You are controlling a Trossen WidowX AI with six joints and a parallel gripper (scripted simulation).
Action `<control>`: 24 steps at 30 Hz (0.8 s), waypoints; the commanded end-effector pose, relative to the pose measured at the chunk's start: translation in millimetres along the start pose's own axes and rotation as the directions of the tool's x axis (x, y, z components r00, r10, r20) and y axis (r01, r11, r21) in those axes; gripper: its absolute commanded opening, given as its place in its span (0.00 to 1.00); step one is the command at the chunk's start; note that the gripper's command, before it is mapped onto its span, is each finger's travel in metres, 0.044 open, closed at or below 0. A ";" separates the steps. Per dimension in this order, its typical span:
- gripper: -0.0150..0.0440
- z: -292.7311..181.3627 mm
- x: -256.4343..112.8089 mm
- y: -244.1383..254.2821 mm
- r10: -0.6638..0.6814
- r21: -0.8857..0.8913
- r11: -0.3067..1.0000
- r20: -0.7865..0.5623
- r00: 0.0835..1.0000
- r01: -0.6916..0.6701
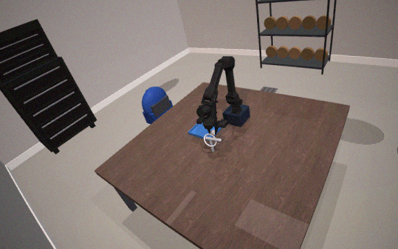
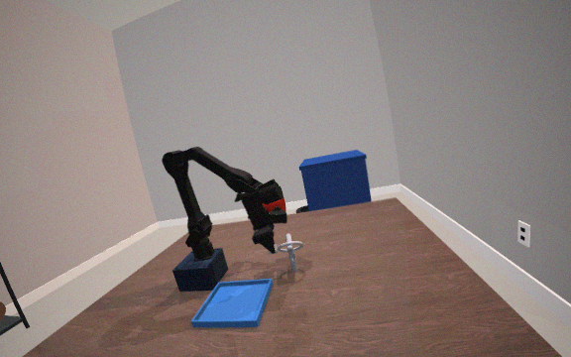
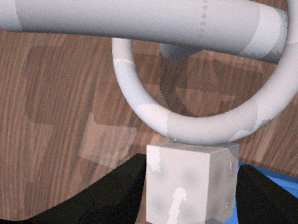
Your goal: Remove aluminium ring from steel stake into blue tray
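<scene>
One grip: The gripper [image 1: 212, 129] [image 2: 273, 249] [image 3: 193, 169] is clenched on the pale tab [image 1: 213, 132] [image 2: 276, 248] [image 3: 180, 175], which fills the gap between its dark fingers.
Ring: The aluminium ring [image 1: 204, 140] [image 2: 301, 245] [image 3: 200, 131] is raised off the table [image 1: 254, 166] [image 2: 390, 297] [image 3: 55, 165], around the stake [image 1: 213, 149] [image 2: 292, 263] [image 3: 175, 51] and close under its cross-bar [image 1: 216, 140] [image 2: 288, 238] [image 3: 140, 20].
Cross-bar ends: In the wrist view the right end lies within the ring's outline; the left end reaches past it, over the rim.
Snag risk: A straight lift would probably jam the rim under that overhanging side. Tilting and threading one end through first looks the safer order.
Slip risk: The hold is on one side only, so a catch on the bar could lever the tab round in the fingers.
Stake risk: Pulling on while jammed might drag or tip the stake.
Tray: The blue tray [image 1: 193, 133] [image 2: 224, 324] [image 3: 272, 187] sits nearer the exterior view's near table edge than the stake does.
Landing risk: Once freed, a ring carried tilted or released early could come down propped on the tray's rim, not flat.
</scene>
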State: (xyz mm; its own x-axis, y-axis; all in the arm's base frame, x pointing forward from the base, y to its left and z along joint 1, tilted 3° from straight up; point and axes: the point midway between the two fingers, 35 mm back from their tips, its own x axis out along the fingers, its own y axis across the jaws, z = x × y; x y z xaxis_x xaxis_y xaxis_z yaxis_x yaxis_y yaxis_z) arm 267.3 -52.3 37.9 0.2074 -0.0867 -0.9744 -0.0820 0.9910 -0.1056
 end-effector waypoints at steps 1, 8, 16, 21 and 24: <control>0.25 -0.3 -1.1 3.8 -0.023 -0.002 1.000 0.005 1.000 0.023; 0.25 -0.2 -0.2 12.6 -0.076 -0.013 0.997 0.004 0.997 0.076; 0.25 -0.2 1.1 23.5 -0.142 -0.027 0.990 0.004 0.990 0.142; 0.25 -0.4 2.3 30.4 -0.182 -0.035 0.983 0.004 0.983 0.182; 0.25 -0.3 2.4 34.5 -0.207 -0.040 0.977 0.005 0.978 0.207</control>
State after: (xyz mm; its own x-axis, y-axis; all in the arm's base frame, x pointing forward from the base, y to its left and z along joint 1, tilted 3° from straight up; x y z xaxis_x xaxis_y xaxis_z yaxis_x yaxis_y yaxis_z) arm 265.0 -21.4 33.7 0.2258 -0.2650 -0.9374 -0.0804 0.9539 -0.2891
